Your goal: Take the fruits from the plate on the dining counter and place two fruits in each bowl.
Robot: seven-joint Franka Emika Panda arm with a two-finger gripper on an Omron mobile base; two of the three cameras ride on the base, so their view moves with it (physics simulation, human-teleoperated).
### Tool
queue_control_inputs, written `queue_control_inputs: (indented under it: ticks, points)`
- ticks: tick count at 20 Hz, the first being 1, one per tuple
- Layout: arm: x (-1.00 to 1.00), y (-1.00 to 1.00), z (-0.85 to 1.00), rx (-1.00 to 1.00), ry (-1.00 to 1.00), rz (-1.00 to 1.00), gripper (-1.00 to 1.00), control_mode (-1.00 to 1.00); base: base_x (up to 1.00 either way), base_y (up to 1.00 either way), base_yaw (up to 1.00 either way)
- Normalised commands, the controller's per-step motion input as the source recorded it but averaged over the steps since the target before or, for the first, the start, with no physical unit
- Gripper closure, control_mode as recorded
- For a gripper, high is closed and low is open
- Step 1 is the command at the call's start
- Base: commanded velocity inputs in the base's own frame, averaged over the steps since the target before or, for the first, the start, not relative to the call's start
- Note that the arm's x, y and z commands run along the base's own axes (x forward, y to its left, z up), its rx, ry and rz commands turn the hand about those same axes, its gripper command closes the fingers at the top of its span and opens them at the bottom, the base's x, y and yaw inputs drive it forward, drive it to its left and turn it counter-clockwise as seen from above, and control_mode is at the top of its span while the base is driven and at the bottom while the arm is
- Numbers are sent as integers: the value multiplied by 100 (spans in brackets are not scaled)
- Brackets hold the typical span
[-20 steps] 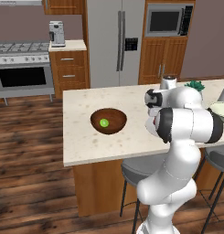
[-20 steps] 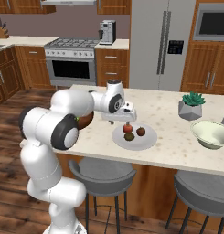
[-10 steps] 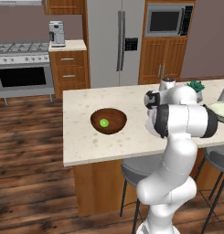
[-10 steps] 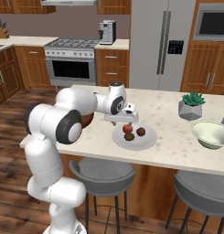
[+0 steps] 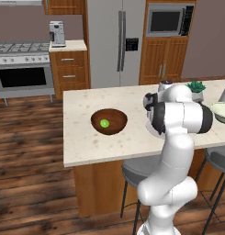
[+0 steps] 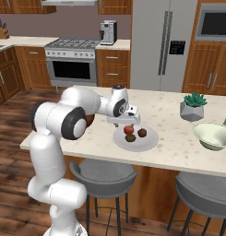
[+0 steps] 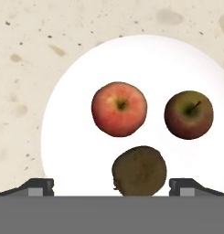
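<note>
Left base view: no legible writing on anything. One dark reddish-brown wooden bowl (image 5: 109, 121) sits on the cream speckled surface (image 5: 86, 137), and one bright green fruit (image 5: 104, 123) lies inside it. One pale cream-green bowl (image 5: 222, 111) stands at the far right, partly hidden by the white arm (image 5: 178, 119). One spiky potted succulent (image 5: 196, 89) stands behind the arm.

Right base view: no readable labels here either. One flat pale plate (image 6: 135, 138) rests on the surface, well apart from the pale bowl (image 6: 213, 134) to its right. Three fruits lie on the plate: one red apple (image 6: 128, 130), one darker red-brown apple (image 6: 142, 132) and one dull brown fruit (image 6: 130, 138). The gripper (image 6: 129, 121) hangs above the plate. Two grey stools (image 6: 103, 175) stand in front of the counter.

Hand view: the plate (image 7: 77, 91) looks plain white. The red apple (image 7: 119, 109) shows a stem hollow; beside it lies the darker apple (image 7: 189, 114), reddish with a green tinge. The rough brown fruit (image 7: 139, 171) lies between the two fingers (image 7: 39, 186), which stand wide apart and hold nothing.
</note>
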Motion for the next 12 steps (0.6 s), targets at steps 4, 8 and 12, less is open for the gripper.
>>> queue_control_inputs:
  ticks: [4, 8, 12]
  points:
    - [17, -3, -23, 0, 0, 0, -100, -100, 0, 0, 0]
    - [18, -4, -20, 0, 0, 0, -100, -100, 0, 0, 0]
    - [16, -10, -22, 0, 0, 0, -100, -100, 0, 0, 0]
